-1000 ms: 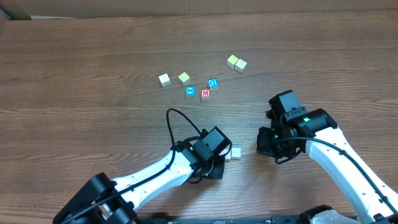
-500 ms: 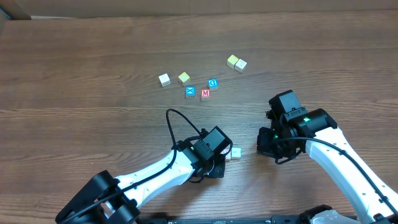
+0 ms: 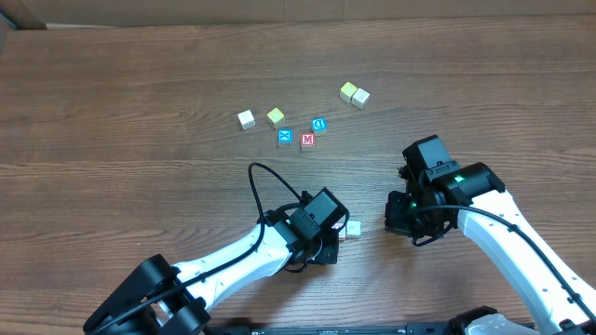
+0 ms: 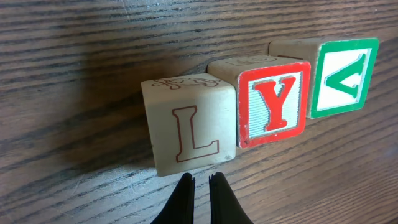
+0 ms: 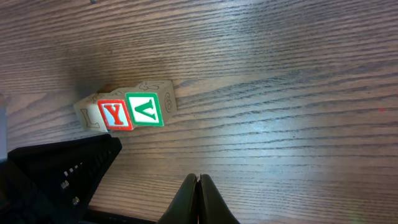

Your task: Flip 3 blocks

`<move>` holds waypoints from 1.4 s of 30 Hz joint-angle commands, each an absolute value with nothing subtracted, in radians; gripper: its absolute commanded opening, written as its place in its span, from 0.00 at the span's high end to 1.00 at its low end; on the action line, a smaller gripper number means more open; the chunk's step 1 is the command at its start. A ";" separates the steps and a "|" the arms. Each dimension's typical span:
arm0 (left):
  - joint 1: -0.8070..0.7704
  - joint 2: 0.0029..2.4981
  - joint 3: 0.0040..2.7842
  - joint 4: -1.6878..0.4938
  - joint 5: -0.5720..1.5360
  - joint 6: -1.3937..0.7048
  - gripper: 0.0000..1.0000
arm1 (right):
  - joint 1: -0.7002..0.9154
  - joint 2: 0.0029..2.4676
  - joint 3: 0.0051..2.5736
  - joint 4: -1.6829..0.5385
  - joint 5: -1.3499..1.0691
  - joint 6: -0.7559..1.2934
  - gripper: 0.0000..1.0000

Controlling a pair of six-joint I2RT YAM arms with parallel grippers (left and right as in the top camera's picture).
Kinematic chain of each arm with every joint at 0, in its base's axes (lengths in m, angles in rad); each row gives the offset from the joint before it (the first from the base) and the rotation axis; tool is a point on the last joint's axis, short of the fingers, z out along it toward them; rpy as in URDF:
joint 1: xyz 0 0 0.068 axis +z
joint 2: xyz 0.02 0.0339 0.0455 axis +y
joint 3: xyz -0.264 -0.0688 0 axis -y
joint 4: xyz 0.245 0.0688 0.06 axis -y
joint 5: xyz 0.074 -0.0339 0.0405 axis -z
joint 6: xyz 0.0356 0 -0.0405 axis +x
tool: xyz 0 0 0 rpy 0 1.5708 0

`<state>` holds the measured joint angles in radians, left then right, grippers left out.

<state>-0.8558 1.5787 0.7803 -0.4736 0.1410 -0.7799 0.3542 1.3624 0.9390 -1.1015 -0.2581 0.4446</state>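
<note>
Three blocks stand in a touching row on the wood table. In the left wrist view the pale block [image 4: 189,130] shows an outlined L, the middle block [image 4: 273,102] a red Y, and the end block [image 4: 342,74] a green V. My left gripper [image 4: 200,180] is shut and empty, its tips just short of the pale block's lower edge. The right wrist view shows the V block [image 5: 145,109], the Y block [image 5: 115,115] and the pale block [image 5: 87,113] farther off. My right gripper [image 5: 199,179] is shut and holds nothing. From overhead the row [image 3: 352,228] is partly hidden by the left wrist.
At the back lie other cubes: a white one [image 3: 246,119], a yellowish one [image 3: 276,116], blue X [image 3: 285,138], red M [image 3: 307,140], blue D [image 3: 318,124] and two pale ones [image 3: 354,94]. The left arm's black body [image 5: 50,180] fills the right wrist view's lower left.
</note>
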 commanded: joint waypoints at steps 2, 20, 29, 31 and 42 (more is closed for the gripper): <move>-0.850 1.591 0.773 -0.469 0.122 -0.798 0.96 | 0.359 1.360 0.936 -1.102 -0.256 0.446 0.96; -0.849 1.591 0.773 -0.458 0.096 -0.810 0.96 | 0.359 1.360 0.936 -1.108 -0.256 0.446 0.96; -0.849 1.591 0.773 -0.449 0.077 -0.820 0.96 | 0.359 1.360 0.936 -1.109 -0.256 0.446 0.96; -0.849 1.591 0.773 -0.446 0.076 -0.819 0.96 | 0.359 1.360 0.936 -1.109 -0.256 0.446 0.96; -0.849 1.591 0.773 -0.434 0.071 -0.819 0.96 | 0.359 1.360 0.936 -1.111 -0.256 0.446 0.96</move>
<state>-0.8558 1.5787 0.7803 -0.4370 0.0917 -0.8101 0.3542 1.3624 0.9390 -1.1122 -0.2581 0.4446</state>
